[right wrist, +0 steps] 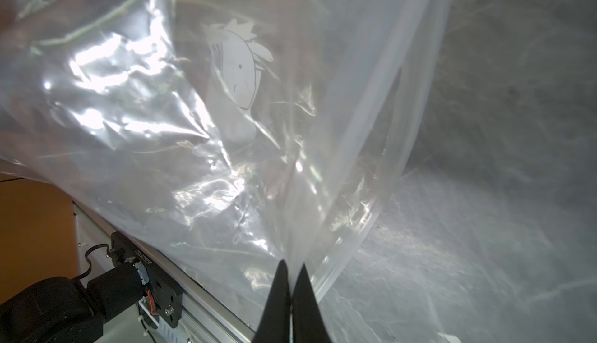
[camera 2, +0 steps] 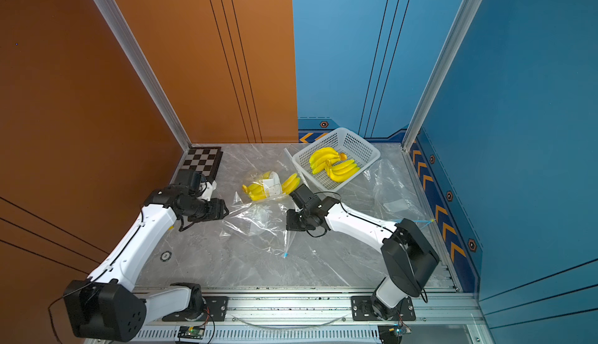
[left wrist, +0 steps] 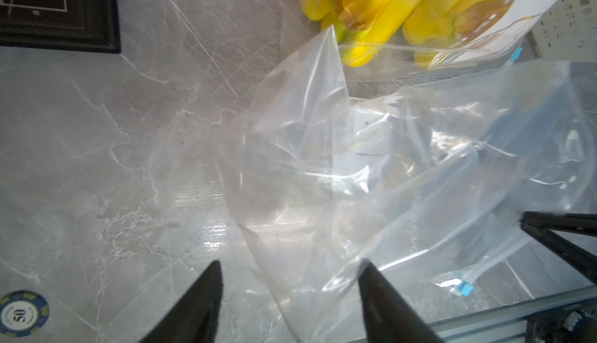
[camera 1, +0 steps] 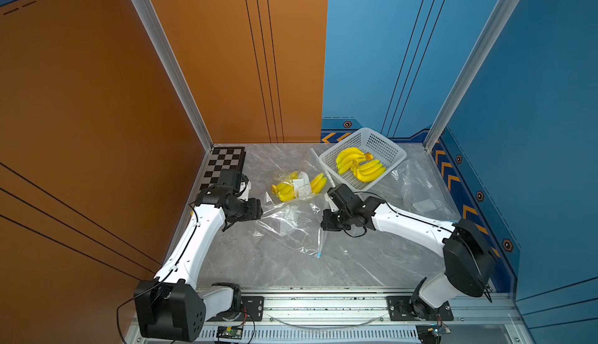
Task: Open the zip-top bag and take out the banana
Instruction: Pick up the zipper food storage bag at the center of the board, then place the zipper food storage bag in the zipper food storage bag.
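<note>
Bananas lay inside zip-top bag on table, just beside white basket. Right gripper was clamped on separate empty clear bag; left gripper spread wide, gripping nothing.

I work in a robotics lab cell, a purpose-built test booth. Bare aluminium posts frame it and printed panels close it in. An orange wall runs from nine to twelve o'clock and a blue wall from twelve to three, with orange chevron strips along its foot. The tabletop is marble-look sheet. A chessboard lies at ten o'clock. At six o'clock a slotted metal rail carries black mounting plates, with bare circuit boards and loose wires just below.
</note>
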You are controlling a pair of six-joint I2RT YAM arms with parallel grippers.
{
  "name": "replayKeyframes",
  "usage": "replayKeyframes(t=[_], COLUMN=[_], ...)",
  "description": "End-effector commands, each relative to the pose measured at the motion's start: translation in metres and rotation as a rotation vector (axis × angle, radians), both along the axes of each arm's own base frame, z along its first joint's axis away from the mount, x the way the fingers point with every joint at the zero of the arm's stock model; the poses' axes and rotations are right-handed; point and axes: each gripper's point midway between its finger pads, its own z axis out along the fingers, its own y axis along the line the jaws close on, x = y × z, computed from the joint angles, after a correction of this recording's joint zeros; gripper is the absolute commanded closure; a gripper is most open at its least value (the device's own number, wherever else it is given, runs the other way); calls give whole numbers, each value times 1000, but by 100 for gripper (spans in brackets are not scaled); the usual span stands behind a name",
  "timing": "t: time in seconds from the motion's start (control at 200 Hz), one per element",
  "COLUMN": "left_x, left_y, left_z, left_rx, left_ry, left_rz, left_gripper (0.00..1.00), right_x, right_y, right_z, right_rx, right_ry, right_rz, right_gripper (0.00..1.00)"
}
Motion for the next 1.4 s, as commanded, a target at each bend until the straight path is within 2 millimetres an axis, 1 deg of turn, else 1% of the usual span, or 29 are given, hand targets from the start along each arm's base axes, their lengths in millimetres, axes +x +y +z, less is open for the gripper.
replayKeyframes(t=[0.0, 0.025, 0.11, 0.14, 0.27, 0.37, 0.415, 0.44, 0.516, 0.601, 0.606, 0.611, 0.666, 0.701, 0.791, 0.846, 0.891, 0.951, 1.021, 1.091, 1.131, 1.166, 1.196, 1.221, 1.256, 1.286, 1.306, 1.376, 1.396], left_x=[-1, 1, 7, 9, 19, 24, 26, 26, 26, 23, 22, 23, 20, 18, 15, 13, 12, 12, 12, 11, 11, 12, 12, 12, 13, 13, 13, 15, 16], left_y=[-5, -6, -7, -7, -10, -11, -11, -11, -11, -11, -11, -11, -11, -11, -11, -11, -12, -11, -11, -11, -11, -11, -11, -10, -10, -10, -10, -11, -11], left_z=[18, 20, 27, 29, 37, 40, 40, 40, 39, 36, 36, 36, 34, 33, 31, 30, 29, 30, 29, 29, 29, 29, 28, 29, 29, 30, 29, 30, 31], left_rx=[-33, -36, -47, -51, -66, -66, -64, -64, -66, -66, -65, -65, -66, -67, -72, -73, -73, -72, -72, -73, -74, -73, -72, -69, -68, -68, -69, -71, -72], left_ry=[-19, -20, -32, -37, -49, -53, -52, -52, -48, -43, -42, -42, -37, -34, -27, -26, -25, -27, -26, -26, -25, -24, -24, -24, -28, -28, -26, -27, -29], left_rz=[7, 10, 20, 24, 27, 22, 22, 21, 22, 24, 24, 24, 24, 26, 30, 30, 30, 32, 32, 31, 33, 31, 31, 32, 30, 30, 29, 27, 27], left_gripper=[2, 2, 2, 2, 2, 2, 2, 2, 2, 2, 2, 2, 2, 2, 2, 2, 2, 2, 2, 2, 2, 2, 2, 2, 2, 2, 2, 2, 2], right_x=[-16, -19, -26, -22, -21, -21, -20, -19, -17, -16, -17, -16, -18, -17, -13, -11, -10, -2, 1, 4, 4, 3, 2, 0, -2, -4, -6, -14, -17], right_y=[-66, -82, -122, -146, -218, -274, -290, -303, -332, -366, -372, -371, -398, -406, -422, -430, -433, -428, -421, -412, -410, -409, -409, -409, -410, -410, -410, -411, -411], right_z=[17, 24, 54, 67, 121, 154, 162, 166, 170, 162, 161, 160, 153, 148, 137, 124, 109, 92, 71, 58, 53, 51, 52, 53, 57, 63, 65, 78, 82], right_rx=[-146, -174, -205, -219, -242, -307, -328, -347, -389, -419, -423, -420, -419, -410, -481, -479, -457, -404, -359, -311, -298, -294, -299, -303, -306, -311, -316, -333, -341], right_ry=[-29, -52, -122, -155, -296, -353, -369, -374, -373, -343, -338, -338, -315, -308, -291, -269, -238, -207, -142, -110, -95, -89, -89, -91, -100, -108, -108, -120, -123], right_rz=[-106, -142, -242, -319, -529, -672, -711, -754, -840, -965, -985, -983, -1096, -1125, -1166, -1199, -1221, -1211, -1201, -1177, -1175, -1172, -1173, -1177, -1184, -1190, -1193, -1201, -1204], right_gripper=[100, 100, 100, 100, 100, 100, 100, 100, 100, 100, 100, 100, 100, 100, 100, 100, 100, 98, 97, 97, 96, 90, 82, 70, 49, 36, 32, 29, 25])
